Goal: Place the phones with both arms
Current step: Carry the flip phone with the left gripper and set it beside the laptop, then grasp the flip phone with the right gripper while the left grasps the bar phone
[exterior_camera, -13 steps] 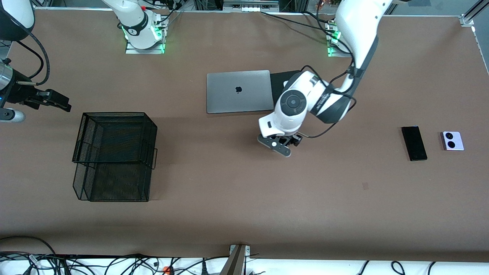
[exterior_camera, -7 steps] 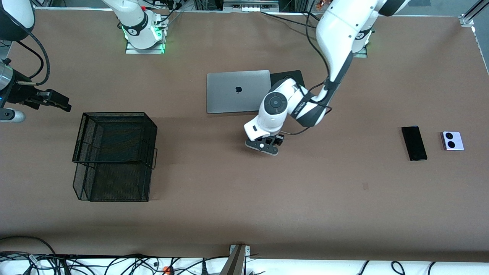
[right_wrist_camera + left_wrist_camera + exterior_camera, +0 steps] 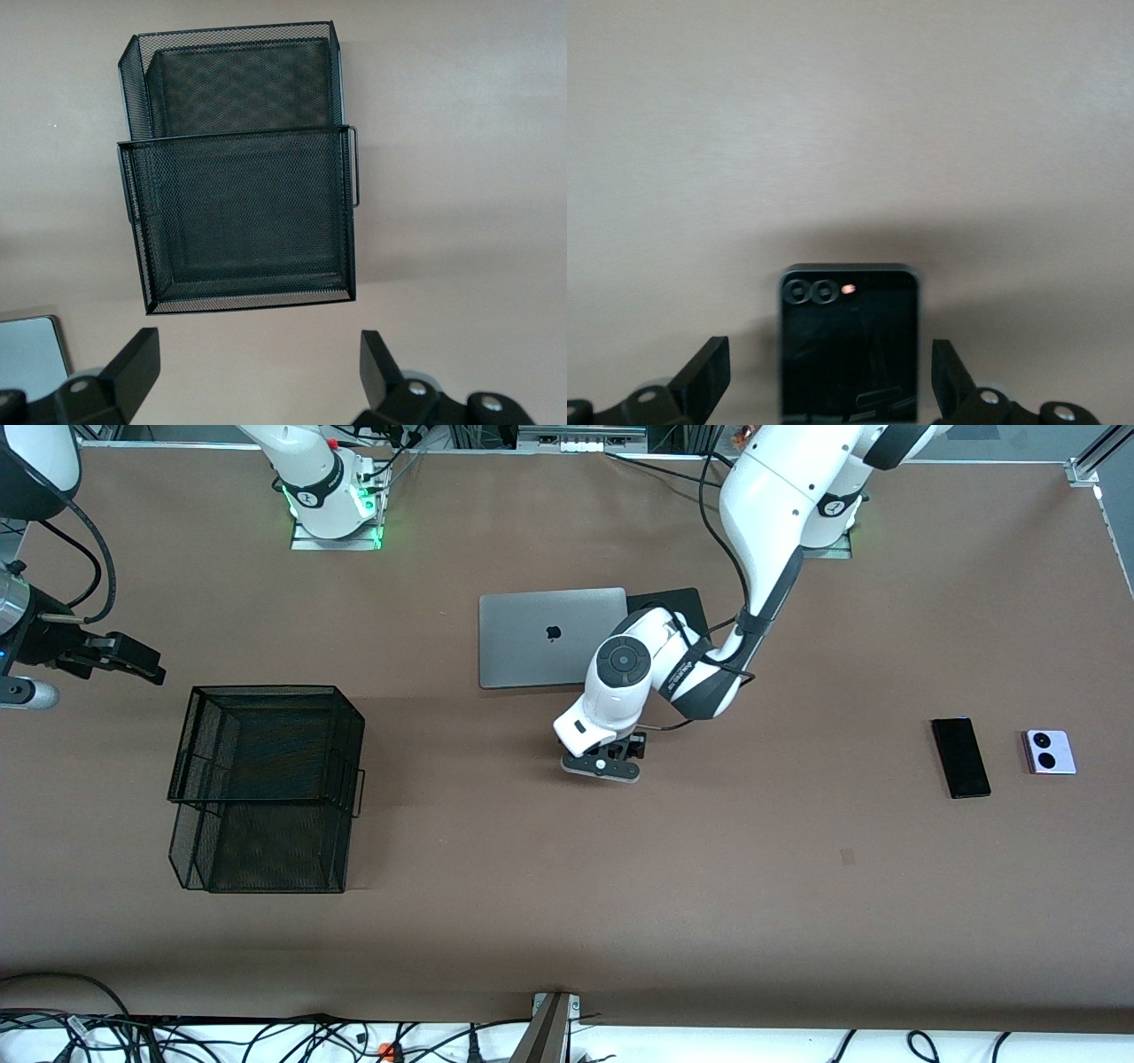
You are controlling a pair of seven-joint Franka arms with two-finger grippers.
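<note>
A small squarish black phone (image 3: 849, 354) lies flat on the brown table between the fingers of my left gripper (image 3: 828, 343), with a gap on each side; the gripper is open. In the front view this gripper (image 3: 602, 767) is low over the table just in front of the laptop and hides that phone. A long slim black phone (image 3: 960, 757) and a lavender-white phone (image 3: 1050, 751) with two black circles lie side by side toward the left arm's end. My right gripper (image 3: 142, 664) waits, open and empty (image 3: 257, 341), above the table beside the basket.
A black wire-mesh basket (image 3: 266, 788) stands toward the right arm's end, seen too in the right wrist view as the basket (image 3: 239, 212). A closed grey laptop (image 3: 549, 638) lies mid-table beside a black pad (image 3: 682, 600). Cables hang past the table's front edge.
The left arm has swung its gripper along the table toward the right arm's end, from near the pad to in front of the laptop. The right arm has not moved.
</note>
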